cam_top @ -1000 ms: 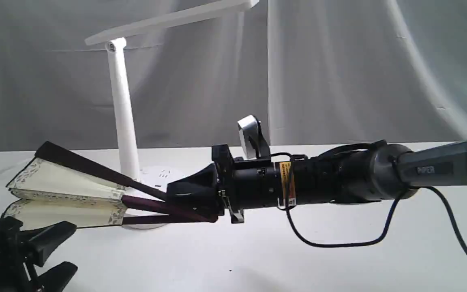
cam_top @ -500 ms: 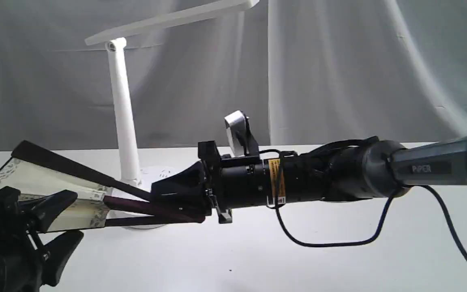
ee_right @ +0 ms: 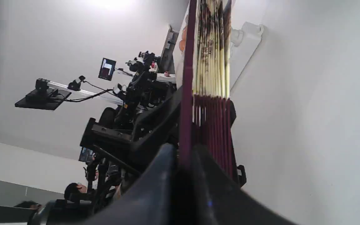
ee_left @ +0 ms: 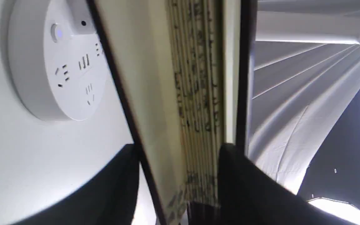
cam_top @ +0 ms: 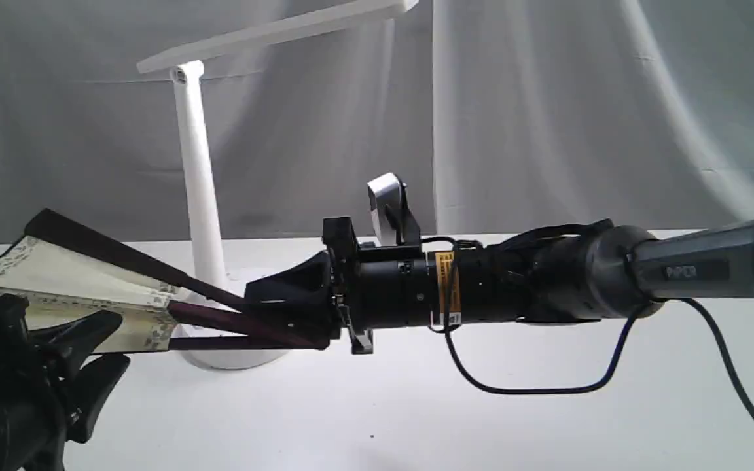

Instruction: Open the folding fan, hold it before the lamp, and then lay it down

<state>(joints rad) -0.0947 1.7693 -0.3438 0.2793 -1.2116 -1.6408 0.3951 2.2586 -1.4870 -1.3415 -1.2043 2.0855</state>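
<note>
The folding fan (cam_top: 82, 294) is only part open and hangs in the air, clear of the table (cam_top: 482, 425). Its maroon rib end crosses low in front of the lamp (cam_top: 197, 170) base, and its cream leaf reaches out past the post, on the side away from the right arm. The right gripper (cam_top: 272, 314) is clamped tight on the ribs near the pivot, just in front of that base. Out past the post, the left gripper (cam_top: 120, 341) has its jaws wide apart with the leaf's outer edge between them. From here I can't tell whether the pads are pressing on anything. To my eye the spreading is the job in hand. It would go best if the left took hold of one wooden guard alone, not the paper, and swung it in an arc about the pivot rather than tugging straight out. The right needs to keep the pivot steady, and both should stay off the lamp post, since the pleats could tear or the lamp tip.
</note>
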